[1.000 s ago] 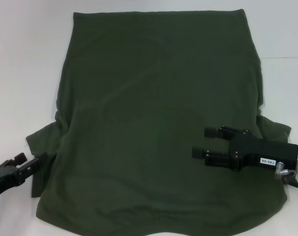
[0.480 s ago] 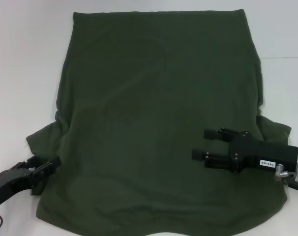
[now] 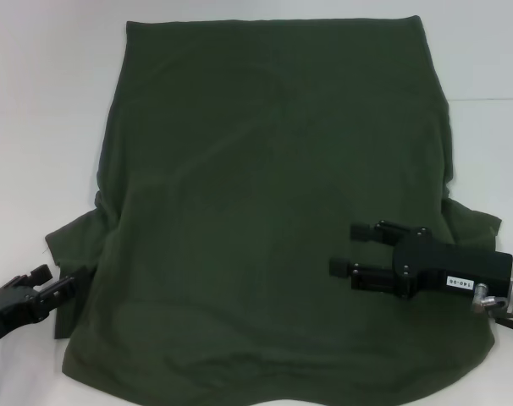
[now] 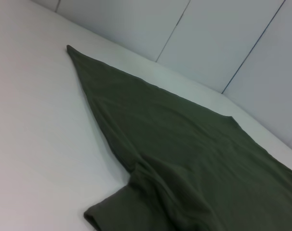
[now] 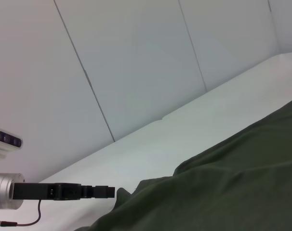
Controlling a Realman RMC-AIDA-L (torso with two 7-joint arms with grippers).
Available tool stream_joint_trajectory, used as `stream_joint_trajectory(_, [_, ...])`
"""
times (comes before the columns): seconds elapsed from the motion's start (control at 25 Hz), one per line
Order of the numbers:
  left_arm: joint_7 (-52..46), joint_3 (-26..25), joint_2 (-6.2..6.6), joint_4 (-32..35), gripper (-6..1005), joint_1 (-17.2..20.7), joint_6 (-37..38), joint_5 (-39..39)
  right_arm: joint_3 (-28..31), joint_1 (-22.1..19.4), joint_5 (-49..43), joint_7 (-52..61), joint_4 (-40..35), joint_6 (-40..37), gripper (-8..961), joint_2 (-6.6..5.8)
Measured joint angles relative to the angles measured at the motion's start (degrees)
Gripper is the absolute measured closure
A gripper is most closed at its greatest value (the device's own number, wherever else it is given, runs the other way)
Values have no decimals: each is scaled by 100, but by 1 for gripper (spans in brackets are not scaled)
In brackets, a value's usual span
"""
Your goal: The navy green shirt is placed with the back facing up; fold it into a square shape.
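The right gripper (image 3: 343, 249) has its two black fingers apart, one lying beside the other with a clear gap between them. They point toward the middle of the navy green shirt (image 3: 273, 211), and nothing sits between them. The gripper's black body lies over the shirt's fabric near the right sleeve, with a silver wrist joint behind it at the right edge of the head view. The fingers do not press on the cloth but sit above it.

The left gripper (image 3: 55, 283) is low at the near left corner of the white worktop (image 3: 45, 110). Its black fingertips reach the edge of the shirt's left sleeve. The fingers are wide apart and do not pinch the sleeve. In the right wrist view the same gripper (image 5: 106, 191) shows far off, its tip meeting the rumpled edge of the cloth.

The shirt lies flat and spread across the middle of the worktop, covering most of it. Its straight hem runs along the far edge, and its short sleeves stick out to the left and right on the near side. The fabric is plain and mostly smooth, with small bunches by each sleeve. Pale wall panels stand behind the worktop.
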Motion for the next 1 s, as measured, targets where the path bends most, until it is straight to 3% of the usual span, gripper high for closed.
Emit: stream_joint_trajectory(1.0, [148,96,-29,-129,152,-167,-226,34,2,0,0,0,-14,8,70,17])
